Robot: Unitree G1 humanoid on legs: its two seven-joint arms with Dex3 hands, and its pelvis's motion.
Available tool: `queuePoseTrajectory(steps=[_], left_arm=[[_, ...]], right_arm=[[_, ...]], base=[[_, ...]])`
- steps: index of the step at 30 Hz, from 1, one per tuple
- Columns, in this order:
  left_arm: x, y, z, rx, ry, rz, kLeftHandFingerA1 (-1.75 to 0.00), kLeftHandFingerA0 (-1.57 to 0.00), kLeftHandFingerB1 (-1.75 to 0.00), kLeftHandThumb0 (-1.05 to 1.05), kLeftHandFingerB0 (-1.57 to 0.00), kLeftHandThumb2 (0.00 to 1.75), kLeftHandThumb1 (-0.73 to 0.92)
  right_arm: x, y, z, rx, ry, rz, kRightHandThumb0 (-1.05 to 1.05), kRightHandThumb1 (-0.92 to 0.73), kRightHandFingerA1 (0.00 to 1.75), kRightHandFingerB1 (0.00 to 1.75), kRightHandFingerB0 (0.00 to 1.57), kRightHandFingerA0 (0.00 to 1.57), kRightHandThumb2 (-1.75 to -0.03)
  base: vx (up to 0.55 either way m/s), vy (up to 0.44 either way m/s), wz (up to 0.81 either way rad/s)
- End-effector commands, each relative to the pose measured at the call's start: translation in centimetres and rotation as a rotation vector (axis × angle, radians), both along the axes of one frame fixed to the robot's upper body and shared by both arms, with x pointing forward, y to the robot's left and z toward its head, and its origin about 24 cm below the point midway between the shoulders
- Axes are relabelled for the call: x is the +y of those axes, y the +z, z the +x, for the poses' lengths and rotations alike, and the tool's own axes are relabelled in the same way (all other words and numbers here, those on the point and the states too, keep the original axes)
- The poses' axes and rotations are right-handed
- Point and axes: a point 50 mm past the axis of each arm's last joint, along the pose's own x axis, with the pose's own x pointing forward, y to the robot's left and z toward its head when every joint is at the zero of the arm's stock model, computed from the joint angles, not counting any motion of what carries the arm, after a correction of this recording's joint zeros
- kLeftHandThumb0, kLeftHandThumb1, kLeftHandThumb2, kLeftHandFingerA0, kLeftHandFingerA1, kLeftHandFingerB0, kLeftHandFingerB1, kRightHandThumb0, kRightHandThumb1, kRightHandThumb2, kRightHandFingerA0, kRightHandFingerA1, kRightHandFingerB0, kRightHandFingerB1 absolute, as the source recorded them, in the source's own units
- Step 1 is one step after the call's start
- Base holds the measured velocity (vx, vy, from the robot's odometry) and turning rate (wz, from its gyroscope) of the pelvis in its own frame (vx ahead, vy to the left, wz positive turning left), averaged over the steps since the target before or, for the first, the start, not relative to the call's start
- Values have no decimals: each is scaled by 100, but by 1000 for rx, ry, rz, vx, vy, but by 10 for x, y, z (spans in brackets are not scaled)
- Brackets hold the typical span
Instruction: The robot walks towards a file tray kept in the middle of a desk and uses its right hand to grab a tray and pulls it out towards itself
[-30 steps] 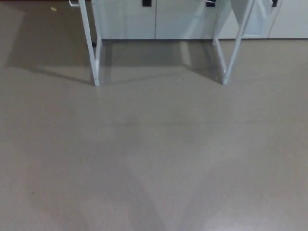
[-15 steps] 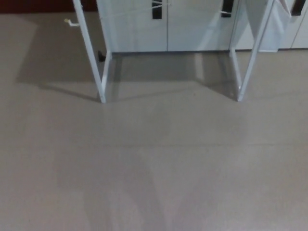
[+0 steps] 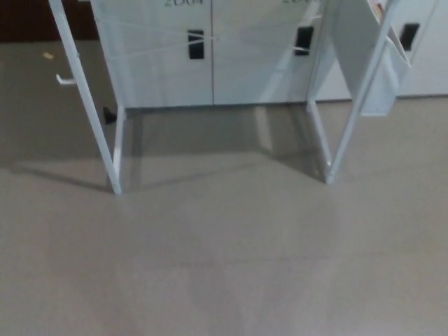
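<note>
Mostly the head view takes in bare grey-beige floor (image 3: 224, 266), which fills the lower two thirds of the picture. Above it stand the white legs of a worktop frame: the left leg (image 3: 87, 105) slants down to a foot on the floor, and the right leg (image 3: 353, 105) slants the other way to its own foot. Behind the legs runs a row of white cabinet doors (image 3: 210, 56) with dark rectangular handles (image 3: 196, 43). A small white hook (image 3: 65, 80) sticks out just left of the left leg. Shadows of the legs lie across the floor below the cabinets. Neither robot hand shows, so their fingers cannot be judged. The file tray is out of sight above the legs.
</note>
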Motion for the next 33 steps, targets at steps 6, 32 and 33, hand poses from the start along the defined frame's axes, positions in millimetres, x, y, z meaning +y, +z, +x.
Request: queuePoseTrajectory(steps=[6,32,33], left_arm=[[3,4,0,-21,1,23,-54,-20,-52,-8,-21,85,38],[9,-1,-20,57,30,17,-53,-20,-52,-8,-22,85,38],[9,-2,-27,76,27,25,-53,-21,-52,-8,-23,85,38]], right_arm=[[1,3,-1,-41,19,-22,-44,-47,53,44,30,53,-73],[3,-3,-31,27,21,-20,-40,-57,43,35,33,55,-57],[3,-4,-39,39,20,-22,-40,-57,42,35,33,56,-57]], base=[[520,-158,37],[232,5,-1],[167,-203,22]])
